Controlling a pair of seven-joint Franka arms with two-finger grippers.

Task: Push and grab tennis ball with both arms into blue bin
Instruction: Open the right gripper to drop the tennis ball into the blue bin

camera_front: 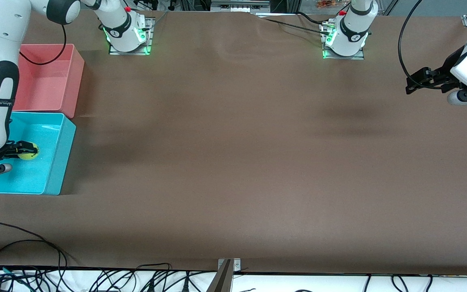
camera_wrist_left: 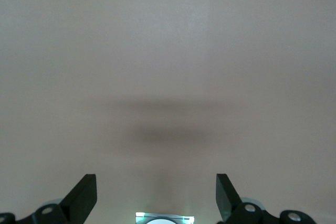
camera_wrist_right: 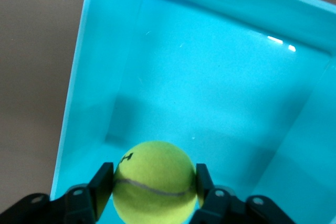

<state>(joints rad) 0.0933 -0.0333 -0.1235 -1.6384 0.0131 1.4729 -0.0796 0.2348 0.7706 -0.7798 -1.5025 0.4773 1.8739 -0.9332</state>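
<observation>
Brown counter (camera_front: pixel 233 162): at frame's lower left, right tool (camera_wrist_right: pixel 153 188) clenches tennis ball (camera_wrist_right: pixel 153 181) over blue bin (camera_front: pixel 61 162), ready for release; left tool (camera_wrist_left: pixel 156 195) waits released, upper right.

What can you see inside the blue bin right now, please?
Over the blue bin's bare floor, the right gripper holds the tennis ball between its fingers. The arm covers one corner.
</observation>
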